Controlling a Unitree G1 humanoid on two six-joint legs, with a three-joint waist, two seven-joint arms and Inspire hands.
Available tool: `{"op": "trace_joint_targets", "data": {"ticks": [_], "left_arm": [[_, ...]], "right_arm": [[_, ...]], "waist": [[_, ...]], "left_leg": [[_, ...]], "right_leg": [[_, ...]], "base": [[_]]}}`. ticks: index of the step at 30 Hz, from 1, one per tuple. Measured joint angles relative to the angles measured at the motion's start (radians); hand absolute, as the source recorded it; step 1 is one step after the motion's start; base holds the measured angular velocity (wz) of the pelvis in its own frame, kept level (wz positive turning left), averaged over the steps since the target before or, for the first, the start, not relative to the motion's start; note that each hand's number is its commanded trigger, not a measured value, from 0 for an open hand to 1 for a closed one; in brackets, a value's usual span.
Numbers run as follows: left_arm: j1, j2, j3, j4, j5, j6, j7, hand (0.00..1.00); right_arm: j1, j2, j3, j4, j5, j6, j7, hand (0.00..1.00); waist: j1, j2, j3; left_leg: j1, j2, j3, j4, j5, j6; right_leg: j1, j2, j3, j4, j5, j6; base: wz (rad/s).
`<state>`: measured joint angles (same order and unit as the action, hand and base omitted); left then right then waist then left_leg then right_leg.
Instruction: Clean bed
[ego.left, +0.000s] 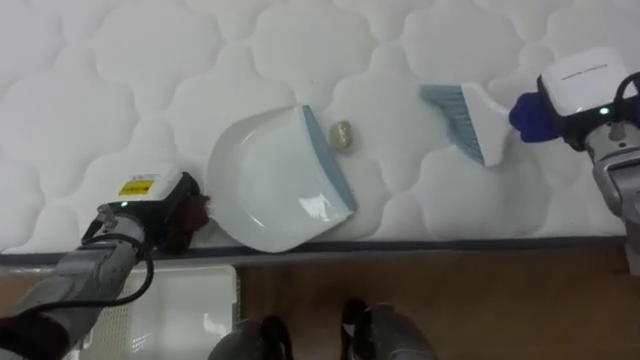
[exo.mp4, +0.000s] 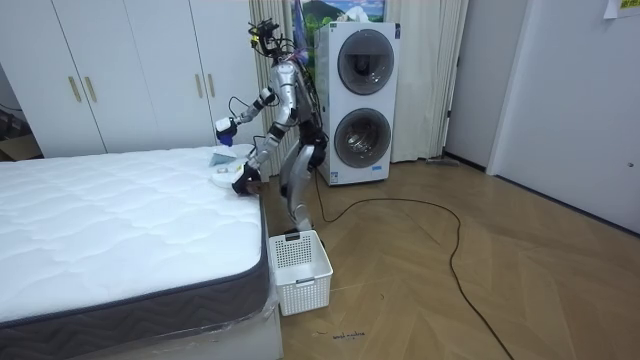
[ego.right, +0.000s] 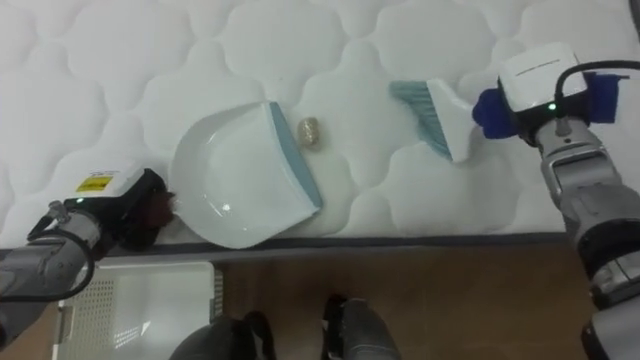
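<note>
The left hand (ego.left: 165, 205) sits at the near edge of the bed, its dark fingers curled round the reddish-brown handle at the back of a round white plastic dustpan (ego.left: 270, 195) with a pale blue-grey lip. On the white back of this hand is a yellow label (ego.left: 135, 186) with dark print too small to read. The dustpan lies flat on the white quilted mattress (ego.left: 120, 90), its lip turned away from the hand. Just beyond that lip, barely apart from it, lies a small beige crumpled lump (ego.left: 341, 136), the only litter on the scalloped stitching. Farther along, well apart from the lump, a short white brush (ego.left: 465, 120) with light blue bristles hangs tilted, bristles toward the lump. The right hand (ego.left: 585, 85) is clenched on its dark blue handle, and the room view shows it raised above the bed. Below the mattress edge, a white slatted plastic basket (ego.left: 190, 300) stands on the brown wooden floor (ego.left: 480, 300) beside the robot, which leans over the bed's corner.
</note>
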<state>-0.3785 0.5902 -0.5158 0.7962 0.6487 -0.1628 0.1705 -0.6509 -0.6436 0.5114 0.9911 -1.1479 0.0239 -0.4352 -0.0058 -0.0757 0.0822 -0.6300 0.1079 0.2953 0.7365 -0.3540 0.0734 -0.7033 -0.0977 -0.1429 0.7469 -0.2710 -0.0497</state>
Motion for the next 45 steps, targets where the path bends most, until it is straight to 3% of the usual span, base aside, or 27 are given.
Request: {"op": "trace_joint_targets", "data": {"ticks": [3,9,12,15,17,20,27,30,36,39,45], "left_arm": [[0.001,0.0,-0.003,0.006,0.0,-0.001,-0.004,1.0],[0.006,0.0,-0.017,0.023,0.0,0.003,-0.004,1.0],[0.005,-0.003,-0.019,0.041,0.0,0.004,-0.004,1.0],[0.018,-0.008,-0.025,0.07,-0.001,0.008,-0.004,1.0],[0.026,-0.028,-0.026,0.109,-0.002,0.019,-0.003,1.0],[0.044,-0.053,-0.029,0.145,-0.008,0.044,-0.005,1.0],[0.048,-0.075,-0.018,0.196,-0.005,0.056,-0.003,1.0],[0.051,-0.08,-0.017,0.214,-0.006,0.067,0.004,1.0],[0.057,-0.089,-0.018,0.232,-0.006,0.075,0.024,1.0],[0.056,-0.105,-0.016,0.243,-0.004,0.082,0.024,1.0],[0.052,-0.12,-0.017,0.243,0.0,0.089,0.012,1.0]], "right_arm": [[0.0,0.003,0.017,-0.035,0.0,0.001,0.033,1.0],[0.002,0.068,0.017,-0.037,0.012,0.021,0.06,1.0],[0.002,0.1,0.018,-0.05,0.012,0.022,0.086,1.0],[0.002,0.133,0.036,-0.093,0.023,0.043,0.128,1.0],[0.002,0.153,0.037,-0.11,0.023,0.052,0.158,1.0],[0.011,0.17,0.039,-0.128,0.033,0.077,0.195,1.0],[0.015,0.183,0.057,-0.193,0.05,0.109,0.255,1.0],[0.024,0.196,0.058,-0.252,0.054,0.109,0.278,1.0],[0.037,0.265,0.058,-0.312,0.177,0.102,0.321,1.0],[0.053,0.292,0.058,-0.354,0.236,0.093,0.364,1.0],[0.054,0.327,0.092,-0.394,0.355,0.05,0.462,1.0]], "waist": [[0.009,-0.001,-0.0005],[0.014,0.001,-0.0012],[0.039,0.007,-0.0002],[0.039,0.027,-0.0031],[0.044,0.049,-0.0038],[0.046,0.067,-0.0125],[0.074,0.071,-0.0155],[0.07,0.071,-0.0155],[0.069,0.073,-0.0157],[0.074,0.083,-0.0165],[0.09,0.092,-0.0169]], "left_leg": [[0.008,0.004,0.001,-0.004,0.0,0.0],[0.03,0.01,-0.006,-0.015,0.001,-0.003],[0.029,0.027,-0.013,-0.011,0.0,-0.011],[0.037,0.018,-0.033,-0.023,0.003,-0.016],[0.042,0.015,-0.033,-0.03,0.006,-0.019],[0.051,0.001,-0.037,-0.057,0.021,-0.026],[0.071,0.003,-0.036,-0.071,0.032,-0.044],[0.079,0.002,-0.035,-0.08,0.037,-0.051],[0.077,0.003,-0.046,-0.075,0.041,-0.057],[0.066,0.004,-0.054,-0.062,0.04,-0.056],[0.063,-0.003,-0.061,-0.063,0.042,-0.052]], "right_leg": [[0.01,0.007,0.002,-0.011,0.004,0.002],[0.04,0.015,-0.015,-0.036,0.013,-0.001],[0.049,0.033,-0.029,-0.059,0.036,-0.01],[0.06,0.03,-0.047,-0.069,0.043,-0.017],[0.062,0.03,-0.046,-0.07,0.045,-0.018],[0.063,0.023,-0.046,-0.075,0.046,-0.021],[0.072,0.03,-0.052,-0.089,0.047,-0.044],[0.076,0.03,-0.052,-0.088,0.047,-0.05],[0.077,0.03,-0.062,-0.084,0.041,-0.058],[0.074,0.03,-0.066,-0.083,0.041,-0.058],[0.07,0.012,-0.078,-0.066,0.031,-0.056]], "base": [[-0.06],[-0.02],[-0.21],[-0.03],[0.0],[0.03],[-0.09],[0.0],[0.03],[0.01],[0.1]]}}
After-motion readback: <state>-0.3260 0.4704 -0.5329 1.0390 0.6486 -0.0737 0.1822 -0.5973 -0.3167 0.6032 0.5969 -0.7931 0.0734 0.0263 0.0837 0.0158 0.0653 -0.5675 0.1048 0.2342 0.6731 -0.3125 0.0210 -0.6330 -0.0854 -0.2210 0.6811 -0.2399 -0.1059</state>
